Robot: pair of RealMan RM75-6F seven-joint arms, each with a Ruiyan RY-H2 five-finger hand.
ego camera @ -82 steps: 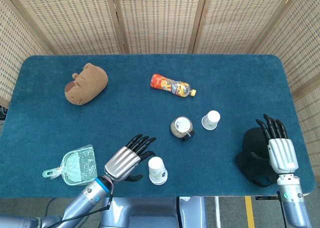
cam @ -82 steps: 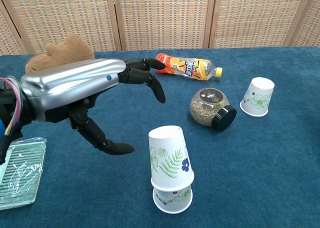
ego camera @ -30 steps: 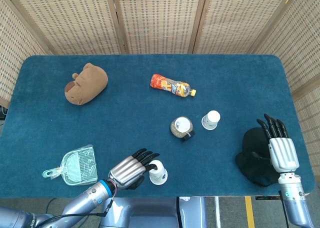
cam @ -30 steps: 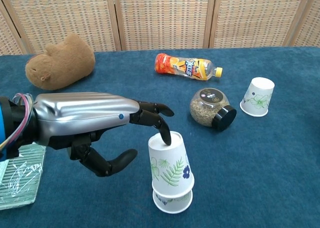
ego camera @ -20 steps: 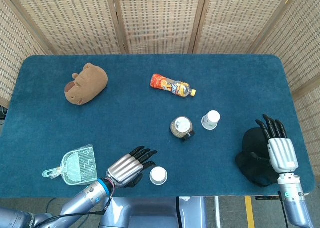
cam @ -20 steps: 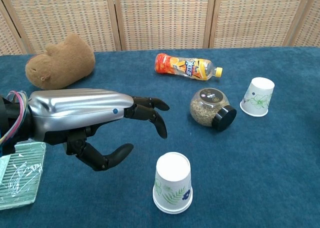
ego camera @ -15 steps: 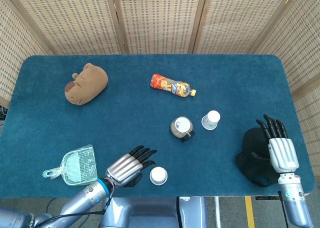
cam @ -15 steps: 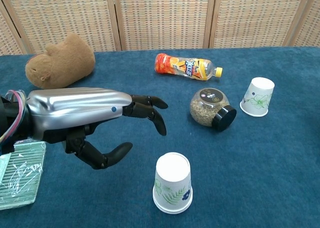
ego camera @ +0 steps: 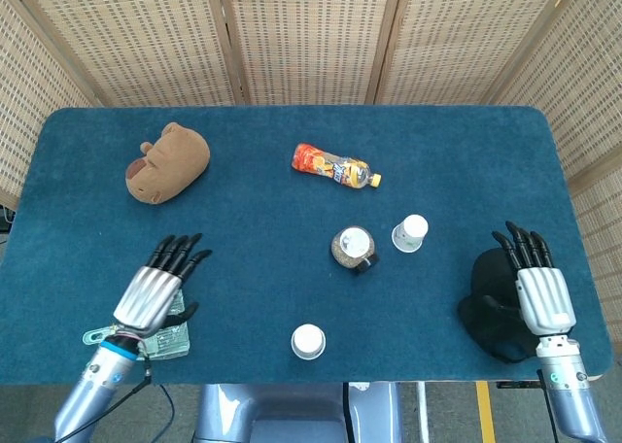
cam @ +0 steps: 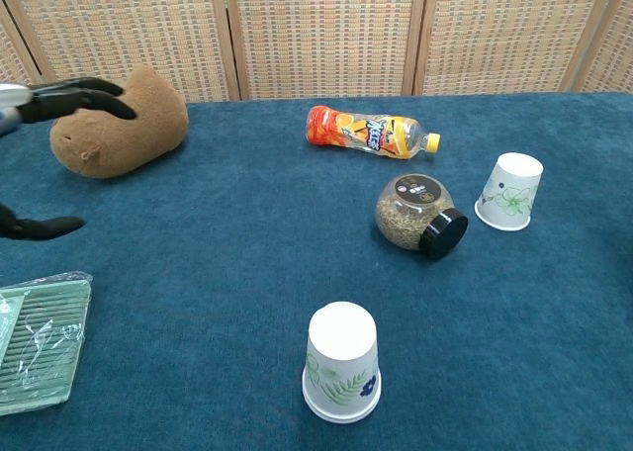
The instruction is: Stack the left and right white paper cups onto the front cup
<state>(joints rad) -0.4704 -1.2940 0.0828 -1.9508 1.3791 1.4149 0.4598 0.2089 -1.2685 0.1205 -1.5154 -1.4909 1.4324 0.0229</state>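
A nested stack of upside-down white paper cups with leaf prints stands near the table's front edge. Another upside-down white cup with a floral print stands at the right, beside a jar. My left hand is open with its fingers spread, well left of the stack, above the green packet; in the chest view only its fingertips show at the left edge. My right hand is open, fingers straight, over a black object at the table's right front; the chest view does not show it.
A jar of seeds lies left of the right cup. An orange drink bottle lies behind it. A brown plush toy sits at the back left. A green packet and a black object lie at the front corners.
My left hand pressed the upper cup down onto the front cup, then let go and drew back far to the left. The right hand barely moved.
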